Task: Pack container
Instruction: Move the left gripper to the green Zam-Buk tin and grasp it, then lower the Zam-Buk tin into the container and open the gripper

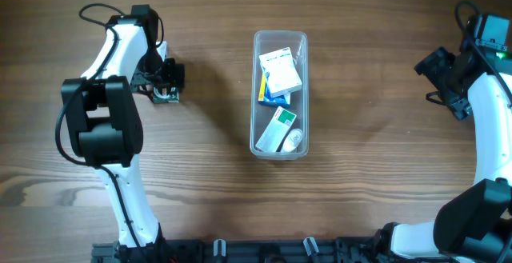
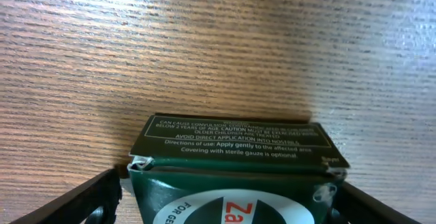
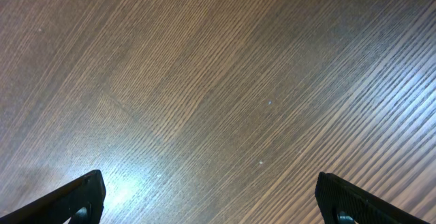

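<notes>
One long clear container (image 1: 255, 95) mid-desk (image 1: 384, 175), with three boxes (image 1: 280, 69) and one bottle (image 1: 293, 141) inside. My left jaws at 9 o'clock are around one green box (image 2: 238, 163); right jaws spread.

Soft light, faint shadows; glare streaks the table (image 3: 129, 183) in both wrist views.

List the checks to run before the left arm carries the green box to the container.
1. Green box between the fingers of the left gripper: ok.
2. Firm grip on it: cannot tell; the contact is out of view.
3. Table bare between that gripper and the container: ok.
4. Room left in the container: cannot tell; boxes cover most of its floor.
5. Right gripper open, off at the table's right: ok.
</notes>
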`<state>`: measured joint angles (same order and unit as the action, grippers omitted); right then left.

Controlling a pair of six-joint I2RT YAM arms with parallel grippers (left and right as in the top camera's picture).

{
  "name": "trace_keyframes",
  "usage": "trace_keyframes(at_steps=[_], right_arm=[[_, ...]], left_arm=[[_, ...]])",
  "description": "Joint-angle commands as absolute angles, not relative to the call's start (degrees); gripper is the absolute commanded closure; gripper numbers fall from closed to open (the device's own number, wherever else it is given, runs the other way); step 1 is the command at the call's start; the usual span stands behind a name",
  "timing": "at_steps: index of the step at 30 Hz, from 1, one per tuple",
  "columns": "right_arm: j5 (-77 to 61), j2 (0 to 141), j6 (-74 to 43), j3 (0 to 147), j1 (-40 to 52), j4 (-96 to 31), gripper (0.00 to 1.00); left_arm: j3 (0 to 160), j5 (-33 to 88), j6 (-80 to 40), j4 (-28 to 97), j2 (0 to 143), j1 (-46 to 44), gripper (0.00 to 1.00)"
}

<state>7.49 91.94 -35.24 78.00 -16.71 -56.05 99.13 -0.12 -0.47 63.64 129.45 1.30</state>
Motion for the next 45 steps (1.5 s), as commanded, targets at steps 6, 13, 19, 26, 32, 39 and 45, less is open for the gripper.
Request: trace_keyframes(at_steps=[6, 13, 19, 26, 32, 39, 45], right_arm=[[6.98, 92.42, -34.85, 77.87, -16.80, -55.88, 0.00], [6.98, 92.42, -34.85, 77.87, -16.80, -55.88, 0.00], [6.98, 92.42, -34.85, 77.87, -16.80, -55.86, 0.00], [6.98, 92.42, -34.85, 77.87, -16.80, -55.88, 0.00], [6.98, 92.42, -34.87, 77.87, -16.80, -55.88, 0.00], [6.98, 92.42, -34.85, 77.87, -16.80, -55.88, 0.00], [6.98, 92.42, -34.85, 77.87, -16.80, -55.88, 0.00]], left_arm=[[98.67, 0.56, -0.89, 63.42, 130.21, 1.41, 0.37], [98.67, 0.58, -0.89, 63.77, 130.21, 1.41, 0.50], [98.70, 0.62, -0.89, 64.51, 130.19, 1.39, 0.57], [101.56, 7.66, -0.86, 65.82, 126.50, 1.23, 0.56], [109.06, 8.80, -0.86, 69.23, 116.42, -4.45, 0.54], [109.19, 9.96, -2.17, 65.67, 107.42, -27.68, 0.48], [109.19, 2.94, -5.02, 59.48, 110.69, -38.79, 0.46]])
